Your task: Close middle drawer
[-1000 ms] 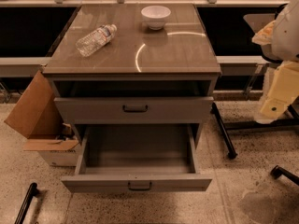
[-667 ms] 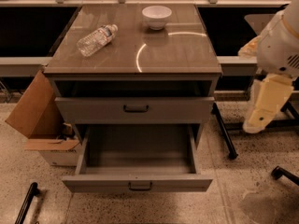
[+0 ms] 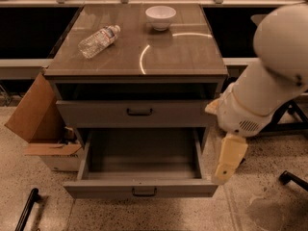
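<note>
Arm (image 3: 281, 57): bulky white segment, enters from upper right, above and right of gripper, slopes down-left toward it. Wrist (image 3: 240, 117): white collar with small vent grille, directly above gripper. Gripper (image 3: 225, 170): cream-coloured, hangs below wrist, points downward, tip angled slightly left.

speckled floor (image 3: 48, 213), open cardboard box (image 3: 29, 114), glossy tabletop (image 3: 183, 57)
</note>
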### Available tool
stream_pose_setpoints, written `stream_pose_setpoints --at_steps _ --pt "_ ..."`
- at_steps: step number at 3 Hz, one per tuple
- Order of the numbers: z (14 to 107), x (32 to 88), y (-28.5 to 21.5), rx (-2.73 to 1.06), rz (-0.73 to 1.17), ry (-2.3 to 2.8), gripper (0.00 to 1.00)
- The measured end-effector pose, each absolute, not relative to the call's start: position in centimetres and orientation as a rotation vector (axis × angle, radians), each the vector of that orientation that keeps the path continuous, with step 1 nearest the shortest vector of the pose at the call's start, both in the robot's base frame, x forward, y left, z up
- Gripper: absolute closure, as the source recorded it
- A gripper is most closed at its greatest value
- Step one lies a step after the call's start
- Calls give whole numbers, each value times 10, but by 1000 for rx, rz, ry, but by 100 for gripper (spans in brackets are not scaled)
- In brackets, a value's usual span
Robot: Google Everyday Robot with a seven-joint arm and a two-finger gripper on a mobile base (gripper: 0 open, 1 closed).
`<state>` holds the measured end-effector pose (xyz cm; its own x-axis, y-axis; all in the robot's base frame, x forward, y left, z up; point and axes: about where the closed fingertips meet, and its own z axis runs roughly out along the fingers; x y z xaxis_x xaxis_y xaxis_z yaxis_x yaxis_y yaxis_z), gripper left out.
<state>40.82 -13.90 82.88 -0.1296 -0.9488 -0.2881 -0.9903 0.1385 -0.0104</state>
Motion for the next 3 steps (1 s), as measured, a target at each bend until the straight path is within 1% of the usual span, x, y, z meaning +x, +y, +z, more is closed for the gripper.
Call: stream_pose_setpoints --at_steps 1,2,3 --pt "756 377 -107 -1947 420 2212 0" --pt "757 378 -107 -1946 418 2211 0" --pt "723 379 -110 -1924 436 2271 0"
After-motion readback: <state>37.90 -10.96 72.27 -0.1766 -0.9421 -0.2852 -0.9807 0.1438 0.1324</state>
